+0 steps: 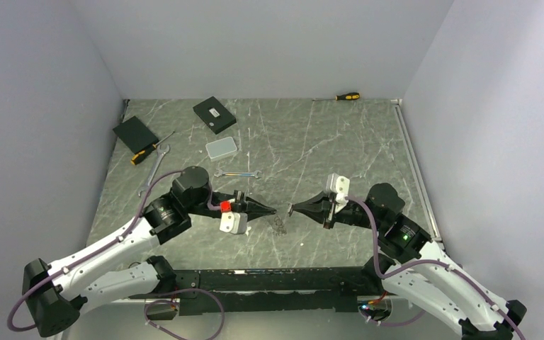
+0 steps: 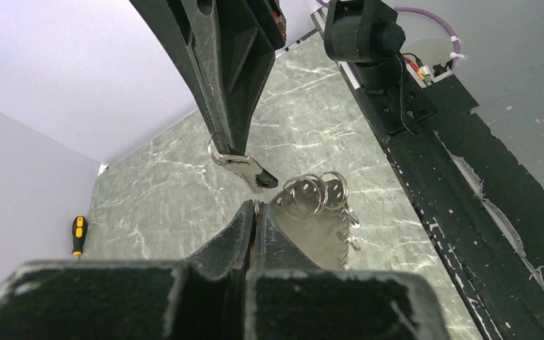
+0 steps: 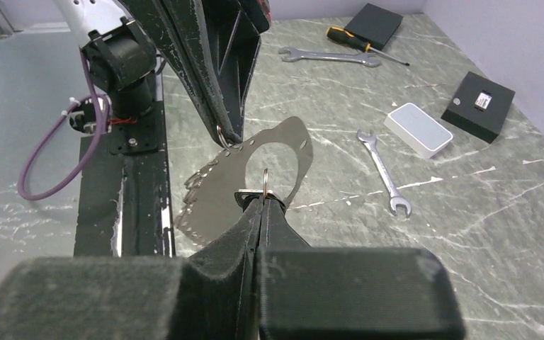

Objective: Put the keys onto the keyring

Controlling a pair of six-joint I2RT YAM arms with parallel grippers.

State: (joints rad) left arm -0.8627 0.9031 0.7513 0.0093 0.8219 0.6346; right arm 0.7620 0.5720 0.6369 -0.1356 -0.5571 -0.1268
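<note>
My left gripper (image 1: 273, 211) and right gripper (image 1: 292, 209) meet tip to tip well above the table. The silvery keyring (image 1: 278, 225), a cluster of wire rings and chain, hangs just below them. In the left wrist view my left gripper (image 2: 256, 205) is shut on a thin silver wire, with the rings (image 2: 315, 193) right beside its tip. The right gripper comes in nearly level, shut on a tiny silver and black key (image 2: 251, 170). In the right wrist view my right gripper (image 3: 262, 202) pinches that key (image 3: 255, 194), and a small ring (image 3: 265, 180) stands up from it.
A small wrench (image 1: 239, 173) lies behind the grippers and a large wrench (image 1: 152, 173) to the left. Two screwdrivers (image 1: 145, 152) (image 1: 347, 96), two black boxes (image 1: 214, 114) (image 1: 134, 133) and a grey box (image 1: 222, 148) sit further back. The black base rail (image 1: 269, 280) runs along the near edge.
</note>
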